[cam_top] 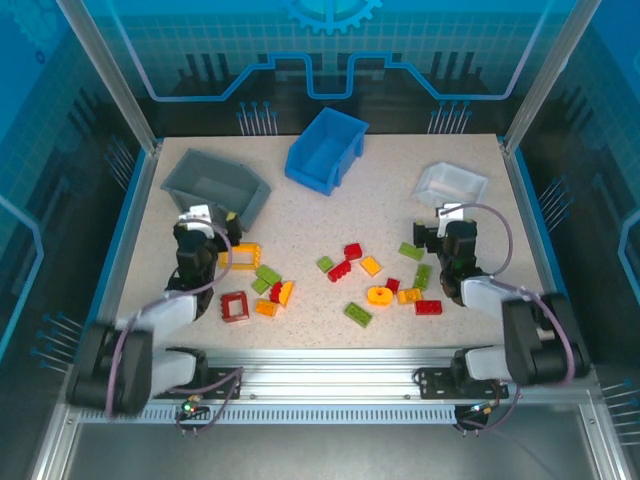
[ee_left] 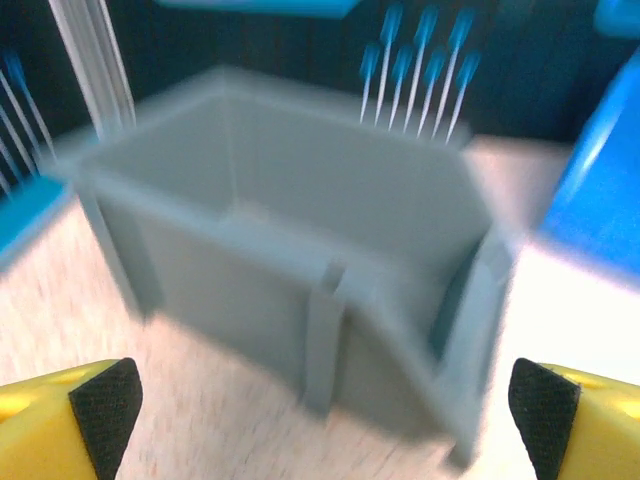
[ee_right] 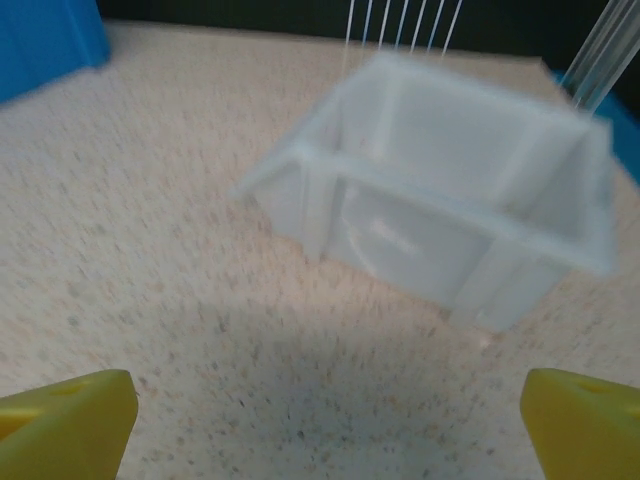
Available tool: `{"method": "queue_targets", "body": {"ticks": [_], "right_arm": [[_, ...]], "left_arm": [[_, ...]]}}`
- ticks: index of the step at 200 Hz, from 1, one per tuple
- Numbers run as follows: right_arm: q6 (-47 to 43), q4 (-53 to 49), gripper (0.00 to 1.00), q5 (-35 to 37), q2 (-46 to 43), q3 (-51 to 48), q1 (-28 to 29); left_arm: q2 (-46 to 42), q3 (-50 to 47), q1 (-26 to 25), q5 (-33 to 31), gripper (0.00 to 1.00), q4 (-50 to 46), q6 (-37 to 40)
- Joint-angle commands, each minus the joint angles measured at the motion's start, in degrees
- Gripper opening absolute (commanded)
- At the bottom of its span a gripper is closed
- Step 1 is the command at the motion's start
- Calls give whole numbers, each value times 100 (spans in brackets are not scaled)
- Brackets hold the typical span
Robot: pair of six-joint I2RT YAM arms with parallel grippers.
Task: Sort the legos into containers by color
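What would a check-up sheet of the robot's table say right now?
Surface: speckled table, legos loose in the middle.
Job's things: red, yellow and green legos unsorted; grey bin, blue bin, white tray look empty.
Clutter: nothing seen.
Tools: left tool open, facing grey bin; right tool open, facing white tray; both hold nothing.
Cables: purple cable along each arm.
Surroundings: metal frame, blue walls.

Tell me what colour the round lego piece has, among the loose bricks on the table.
The round lego is yellow, slightly orange. It shows best in the top external view.
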Motion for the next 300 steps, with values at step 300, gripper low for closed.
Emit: {"method": "queue_targets", "body": {"ticks": [300], "right_arm": [[3815, -7255, 82, -1920, 6945, 11276, 1232]], "left_arm": [[4432, 6465, 1136, 529, 60, -8080, -2944]]}}
